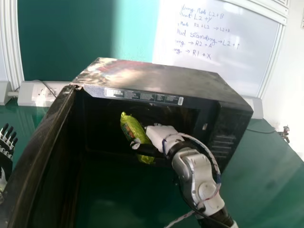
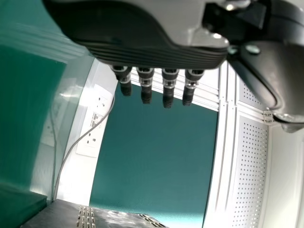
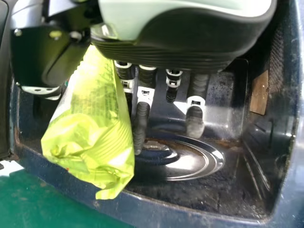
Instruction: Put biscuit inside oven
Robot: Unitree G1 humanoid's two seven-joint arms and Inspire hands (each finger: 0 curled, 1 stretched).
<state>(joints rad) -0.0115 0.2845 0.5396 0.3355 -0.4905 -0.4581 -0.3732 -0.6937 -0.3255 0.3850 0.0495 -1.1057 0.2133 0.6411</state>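
Left hand: idle beside the door, fingers extended. Door: open. Biscuit: at the oven's mouth, pinched by the right hand, fingers pointing inward. Approach appears complete. Outstanding, in my judgement: carry the biscuit fully inside, set down, release, withdraw.

From my remote station, I count one biscuit packet, one oven, one oven door, one bench, one whiteboard and one green wall panel in today's scene.
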